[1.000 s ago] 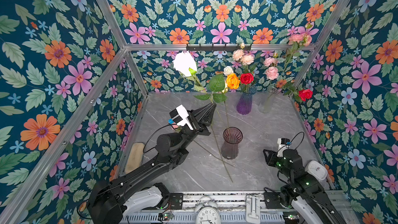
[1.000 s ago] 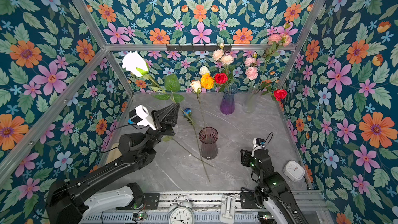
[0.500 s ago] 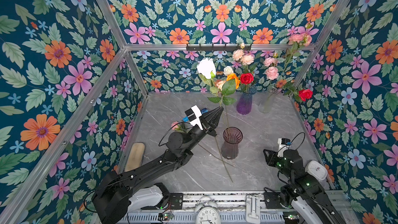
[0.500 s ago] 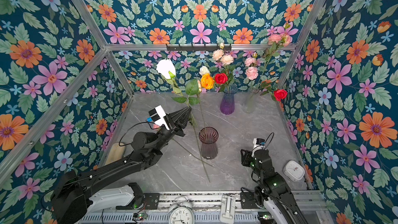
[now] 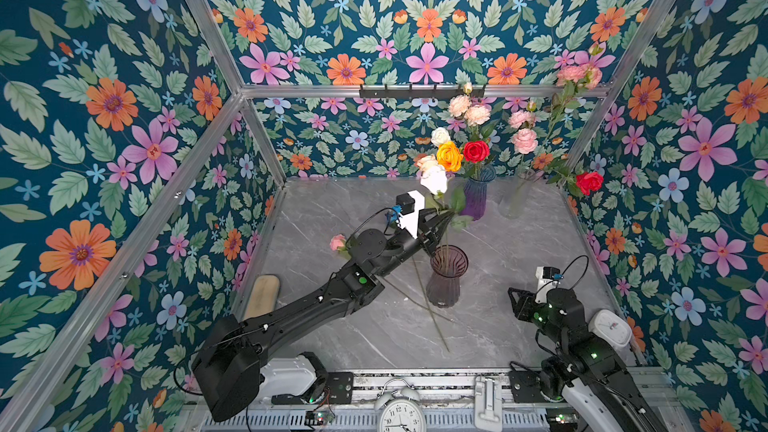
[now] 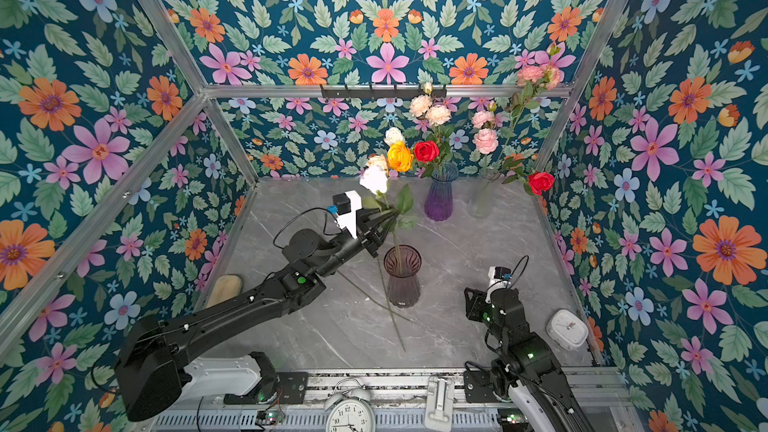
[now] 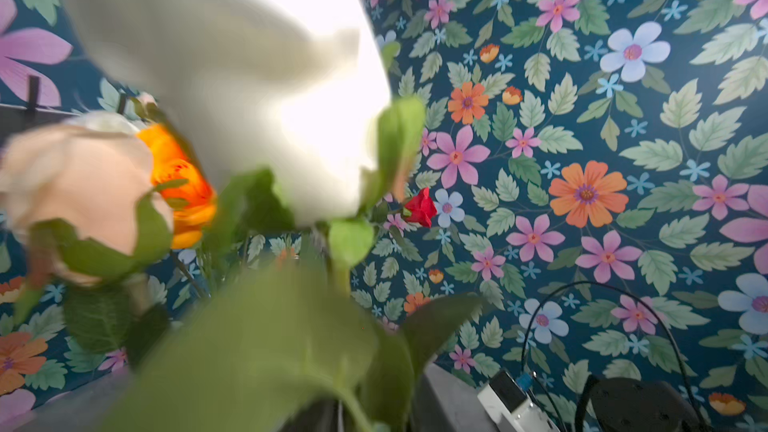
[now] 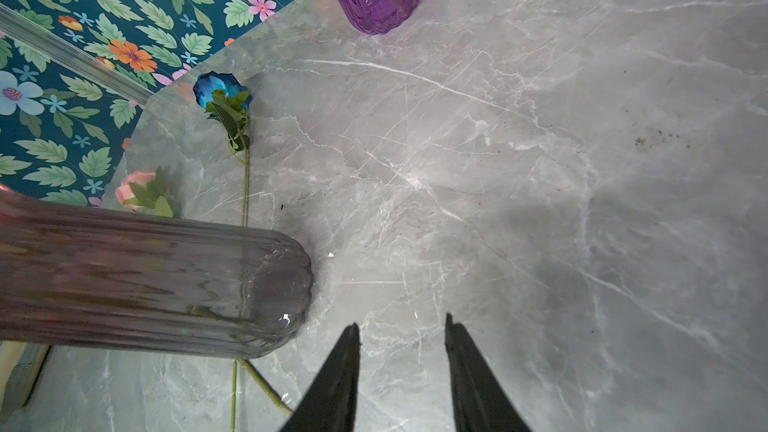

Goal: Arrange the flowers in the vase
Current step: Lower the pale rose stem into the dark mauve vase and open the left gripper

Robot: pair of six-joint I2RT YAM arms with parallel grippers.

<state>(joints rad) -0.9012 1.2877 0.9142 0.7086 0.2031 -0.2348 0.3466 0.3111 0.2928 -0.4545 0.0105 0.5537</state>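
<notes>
The grey counter is walled by flowered panels at the back and both sides, with a metal rail along the lower edge of both top views. Its right half is bare from the smoky vase at mid frame across to the right wall, but for a white clock by that wall. The back edge is crowded: a purple vase full of roses and a clear vase with pink blooms stand side by side there. Loose stems lie across the counter left of and below the smoky vase, and in the right wrist view a blue rose and a pink rose lie flat near the wall.

The left arm stretches diagonally from lower left up to mid frame, its tool just above the smoky vase's mouth. At its tips is the blurred white rose, whose stem drops into that mouth. Whether the tips clamp the stem or stand apart I cannot tell.

The right arm is folded low at lower right, its tool apart and empty over bare counter just beside the smoky vase
</notes>
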